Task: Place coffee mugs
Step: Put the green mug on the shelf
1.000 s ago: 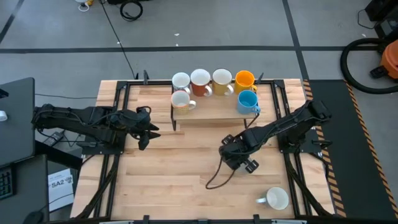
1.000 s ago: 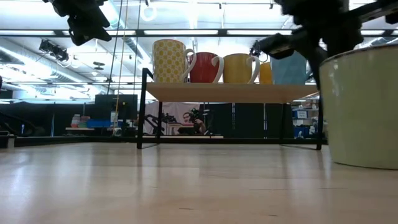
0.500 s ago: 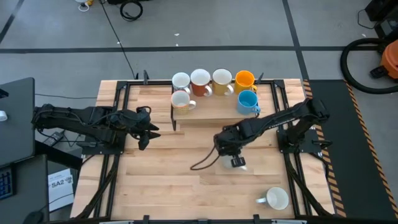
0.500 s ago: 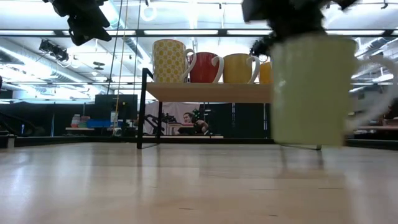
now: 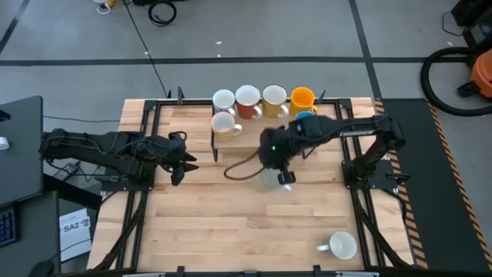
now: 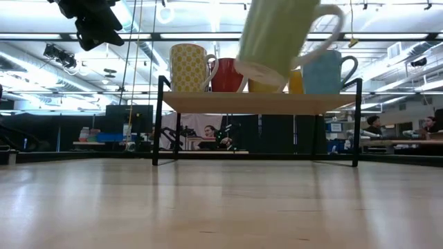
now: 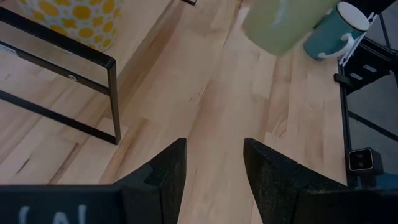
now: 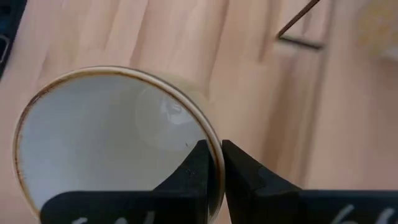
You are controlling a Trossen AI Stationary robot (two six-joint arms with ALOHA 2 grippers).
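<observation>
The right gripper (image 5: pixel 275 165) has swung left and toward the far side of the table (image 5: pixel 200 223), lifting the pale yellow-green mug (image 6: pixel 277 38) from table height to just in front of the shelf (image 6: pixel 256 102), tilted, fingers clamped on its rim. Six mugs stand on the shelf; a teal mug (image 5: pixel 340 246) sits near right. The left gripper (image 5: pixel 183 159), jaws apart, has not moved.

Right gripper (image 8: pixel 212 163) clamped; left gripper (image 7: pixel 213 163) agape.
</observation>
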